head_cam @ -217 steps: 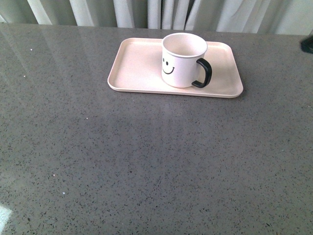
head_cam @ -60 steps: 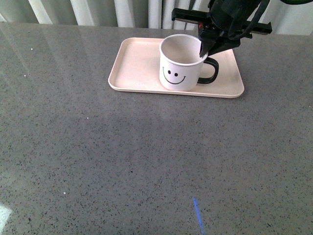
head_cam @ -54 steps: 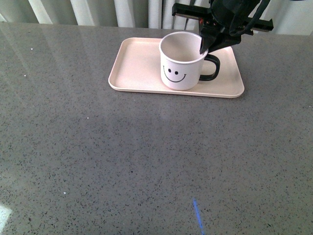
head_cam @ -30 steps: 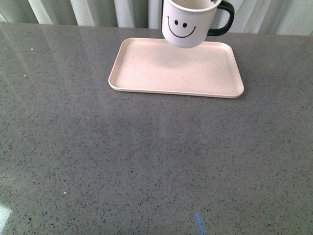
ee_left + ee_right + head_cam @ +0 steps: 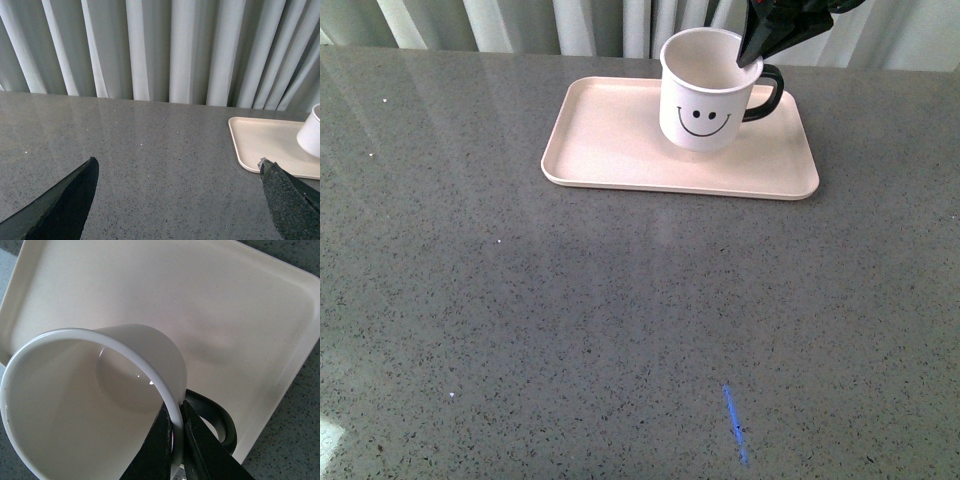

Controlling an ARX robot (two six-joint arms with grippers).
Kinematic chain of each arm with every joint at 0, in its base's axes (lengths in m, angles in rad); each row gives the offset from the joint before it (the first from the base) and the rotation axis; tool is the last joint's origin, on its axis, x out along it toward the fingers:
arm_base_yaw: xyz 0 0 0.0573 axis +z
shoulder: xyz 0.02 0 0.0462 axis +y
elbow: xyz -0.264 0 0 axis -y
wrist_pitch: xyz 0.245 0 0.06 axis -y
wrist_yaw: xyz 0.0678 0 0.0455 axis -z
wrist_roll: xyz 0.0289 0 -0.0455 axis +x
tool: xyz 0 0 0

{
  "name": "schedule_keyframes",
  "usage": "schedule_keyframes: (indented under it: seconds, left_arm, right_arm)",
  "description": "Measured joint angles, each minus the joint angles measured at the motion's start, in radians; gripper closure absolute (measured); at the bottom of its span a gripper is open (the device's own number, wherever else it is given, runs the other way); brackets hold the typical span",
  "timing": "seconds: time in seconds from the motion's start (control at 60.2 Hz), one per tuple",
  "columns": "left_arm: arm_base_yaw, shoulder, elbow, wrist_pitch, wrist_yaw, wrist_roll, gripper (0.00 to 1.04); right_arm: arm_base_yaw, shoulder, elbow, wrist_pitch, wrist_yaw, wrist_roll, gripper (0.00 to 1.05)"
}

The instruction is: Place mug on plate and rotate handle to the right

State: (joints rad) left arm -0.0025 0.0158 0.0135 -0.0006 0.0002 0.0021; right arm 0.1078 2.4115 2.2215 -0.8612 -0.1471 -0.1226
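Front view: right gripper (image 5: 748, 56) has fingers clamped on mug (image 5: 702, 100) rim beside handle (image 5: 779, 90), which points 3 o'clock, low over plate (image 5: 605, 135).

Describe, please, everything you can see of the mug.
The mug is white, glossy like ceramic, empty, with a black smiley facing the front camera and a black loop handle pointing right. The right pincer clamps its rim by the handle, one finger inside, one outside. It hangs slightly tilted over the pink plate; whether its base touches is unclear.
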Motion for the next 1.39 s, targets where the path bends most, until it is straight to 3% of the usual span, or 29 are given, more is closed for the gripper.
schedule_keyframes:
  seconds: [0.481, 0.697, 0.946, 1.394]
  left_arm:
    - [0.0, 0.0, 0.0, 0.0, 0.0, 0.0, 0.09]
    - [0.0, 0.0, 0.0, 0.0, 0.0, 0.0, 0.09]
    - [0.0, 0.0, 0.0, 0.0, 0.0, 0.0, 0.09]
    - [0.0, 0.0, 0.0, 0.0, 0.0, 0.0, 0.09]
  right_arm:
    - [-0.003, 0.203, 0.301, -0.161, -0.004, -0.03, 1.03]
    - [-0.02, 0.353, 0.562, -0.312, -0.015, -0.045, 1.03]
    - [-0.023, 0.395, 0.658, -0.333, -0.016, -0.058, 1.03]
    - [-0.028, 0.397, 0.67, -0.316, -0.052, -0.056, 0.41]
